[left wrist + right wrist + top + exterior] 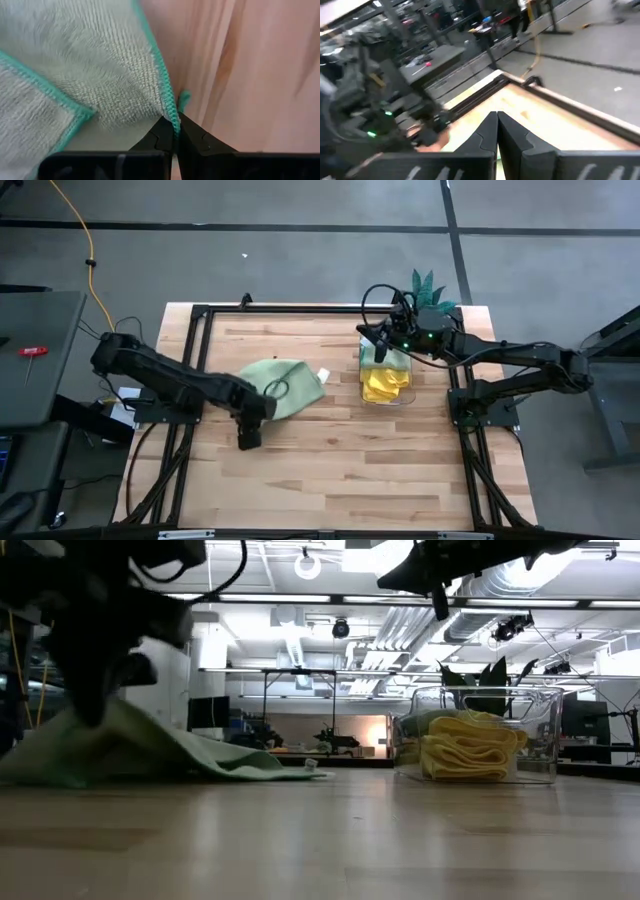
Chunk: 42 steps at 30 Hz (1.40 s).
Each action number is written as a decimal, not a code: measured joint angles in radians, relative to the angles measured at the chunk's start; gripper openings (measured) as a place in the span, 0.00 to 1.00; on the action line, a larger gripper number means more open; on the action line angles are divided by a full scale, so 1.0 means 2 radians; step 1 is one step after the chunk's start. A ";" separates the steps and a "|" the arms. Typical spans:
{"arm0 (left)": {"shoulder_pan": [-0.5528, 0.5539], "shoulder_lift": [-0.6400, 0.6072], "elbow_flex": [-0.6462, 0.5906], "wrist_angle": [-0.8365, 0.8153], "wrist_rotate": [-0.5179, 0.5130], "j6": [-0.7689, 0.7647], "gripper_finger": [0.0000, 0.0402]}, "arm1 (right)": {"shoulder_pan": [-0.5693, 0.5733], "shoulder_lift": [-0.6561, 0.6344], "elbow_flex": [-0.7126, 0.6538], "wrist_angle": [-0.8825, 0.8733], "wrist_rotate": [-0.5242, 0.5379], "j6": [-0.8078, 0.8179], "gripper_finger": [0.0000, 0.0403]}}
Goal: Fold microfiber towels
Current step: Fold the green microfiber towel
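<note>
My left claw pinches the teal hem of the green towel lying mid-worktop. I'd drag that edge low and straight across for a clean fold. My right claw, pressed together, waits above the clear bin of yellow towels.

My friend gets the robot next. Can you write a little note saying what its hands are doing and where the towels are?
Left gripper: shut on the green towel's teal-stitched edge, raised a little above the table.
Right gripper: shut, empty, above the clear bin.
Yellow towels: folded in the bin, in front of the plant.
Done: yellow towels look stowed.
Left: the green towel lies rumpled, fold unfinished.
</note>
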 joint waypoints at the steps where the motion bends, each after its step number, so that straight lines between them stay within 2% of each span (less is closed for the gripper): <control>1: -0.007 0.008 -0.004 -0.001 0.000 0.000 0.00 | 0.000 0.004 0.001 0.000 -0.022 0.002 0.00; 5: -0.032 0.039 -0.016 0.010 -0.022 0.001 0.00 | 0.008 0.031 0.001 -0.007 -0.125 0.009 0.00; 7: -0.041 0.054 -0.019 0.014 -0.027 0.013 0.00 | 0.021 0.051 0.001 -0.007 -0.136 0.016 0.00; 17: -0.089 0.103 -0.021 0.082 -0.018 0.124 0.00 | 0.072 0.117 0.024 -0.008 -0.137 0.013 0.00; 21: -0.103 0.105 -0.021 0.115 -0.030 0.184 0.00 | 0.092 0.139 0.063 -0.068 -0.144 -0.004 0.00; 25: -0.110 0.105 -0.020 0.114 -0.032 0.208 0.00 | 0.113 0.182 0.117 -0.156 -0.144 -0.027 0.00; 31: -0.123 0.106 -0.021 0.113 -0.032 0.196 0.00 | 0.142 0.271 0.192 -0.228 -0.109 -0.027 0.00; 37: -0.125 0.106 -0.021 0.113 -0.028 0.119 0.00 | 0.153 0.356 0.240 -0.233 -0.068 0.046 0.01; 42: -0.126 0.106 -0.022 0.114 -0.034 0.105 0.00 | 0.154 0.401 0.285 -0.270 -0.067 0.076 0.12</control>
